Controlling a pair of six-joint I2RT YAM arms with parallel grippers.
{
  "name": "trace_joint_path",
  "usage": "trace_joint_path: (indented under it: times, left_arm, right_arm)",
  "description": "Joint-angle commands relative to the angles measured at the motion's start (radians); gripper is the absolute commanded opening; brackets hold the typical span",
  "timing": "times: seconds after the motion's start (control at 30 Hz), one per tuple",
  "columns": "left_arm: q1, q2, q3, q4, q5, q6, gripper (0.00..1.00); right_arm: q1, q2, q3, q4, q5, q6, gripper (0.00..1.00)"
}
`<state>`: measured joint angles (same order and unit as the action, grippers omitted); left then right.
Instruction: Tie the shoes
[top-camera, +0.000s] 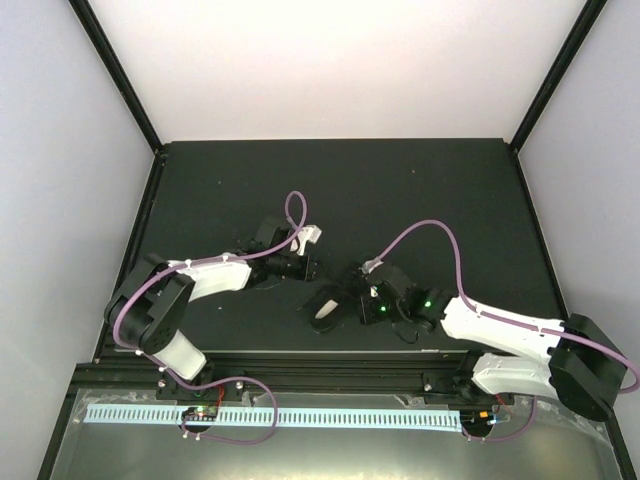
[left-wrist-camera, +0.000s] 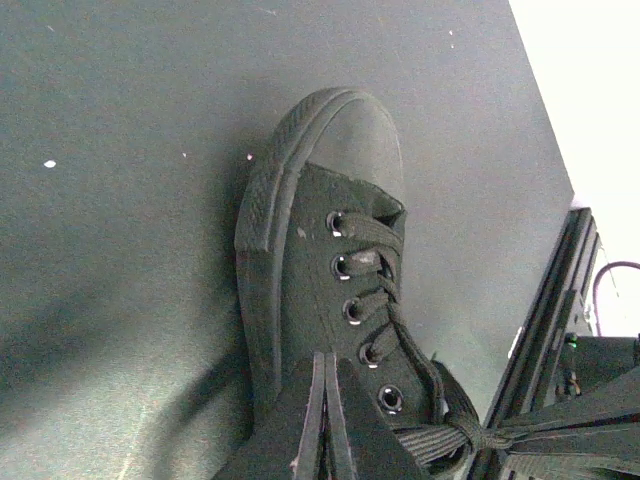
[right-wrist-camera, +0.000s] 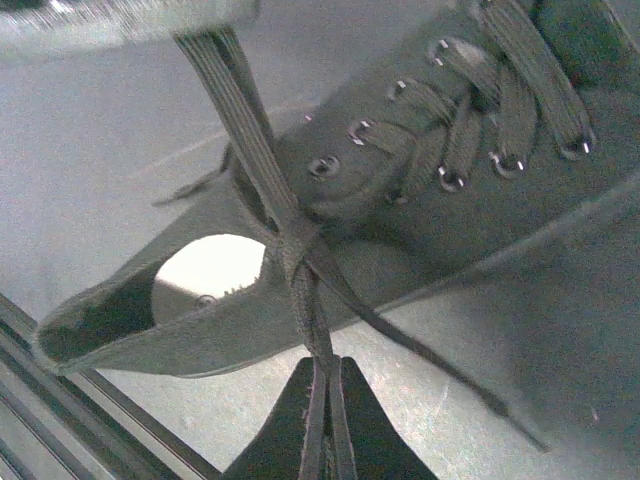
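While my left end effector and right end effector each pinch a lace, even opposed pulls should seat the crossing on the shoe.

- My left arm and right arm wear smooth white shells between bulky black joints.
- A thin purple cable arches off each arm.
- Small green lights glow on my right wrist.
- My pincer fingers are plain matt-black wedges.
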<state>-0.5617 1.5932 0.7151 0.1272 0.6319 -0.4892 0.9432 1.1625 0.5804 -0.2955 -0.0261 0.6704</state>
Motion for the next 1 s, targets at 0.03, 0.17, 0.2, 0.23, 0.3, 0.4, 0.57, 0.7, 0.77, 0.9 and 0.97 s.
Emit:
trace_joint_path:
  times: [0.03, 0.17, 0.2, 0.23, 0.3, 0.4, 0.57, 0.7, 0.77, 0.9, 0.97]
  left_arm:
    - [0.015, -0.058, 0.015, -0.031, -0.111, 0.041, 0.02]
    - [0.025, -0.079, 0.015, -0.056, -0.158, 0.063, 0.02]
    - [0.028, -0.082, 0.016, -0.065, -0.170, 0.067, 0.01]
    - [0.029, -0.085, 0.015, -0.072, -0.182, 0.071, 0.02]
    - [0.034, -0.091, 0.012, -0.082, -0.199, 0.074, 0.02]
    - [0.037, -0.110, -0.008, -0.084, -0.227, 0.072, 0.01]
    - [0.051, -0.127, -0.042, -0.069, -0.266, 0.068, 0.01]
    - [0.061, -0.125, -0.051, -0.066, -0.270, 0.073, 0.01]
    - [0.063, -0.131, -0.051, -0.068, -0.266, 0.077, 0.02]
    - [0.064, -0.147, -0.047, -0.074, -0.255, 0.096, 0.01]
    - [0.063, -0.159, -0.041, -0.079, -0.235, 0.110, 0.01]
  right_arm:
    - [0.008, -0.045, -0.085, 0.001, -0.030, 0.035, 0.02]
    - [0.008, -0.048, -0.140, 0.049, -0.072, 0.054, 0.02]
    - [0.008, -0.046, -0.150, 0.057, -0.078, 0.056, 0.02]
    - [0.008, -0.045, -0.158, 0.064, -0.082, 0.057, 0.02]
    - [0.008, -0.046, -0.170, 0.075, -0.092, 0.058, 0.02]
    - [0.008, -0.046, -0.186, 0.091, -0.097, 0.056, 0.01]
    - [0.007, 0.001, -0.224, 0.169, -0.111, 0.065, 0.01]
    - [0.008, 0.044, -0.248, 0.228, -0.136, 0.080, 0.02]
    - [0.008, 0.042, -0.254, 0.237, -0.138, 0.083, 0.02]
    - [0.008, -0.006, -0.247, 0.210, -0.121, 0.071, 0.01]
    - [0.008, -0.039, -0.236, 0.186, -0.107, 0.062, 0.02]
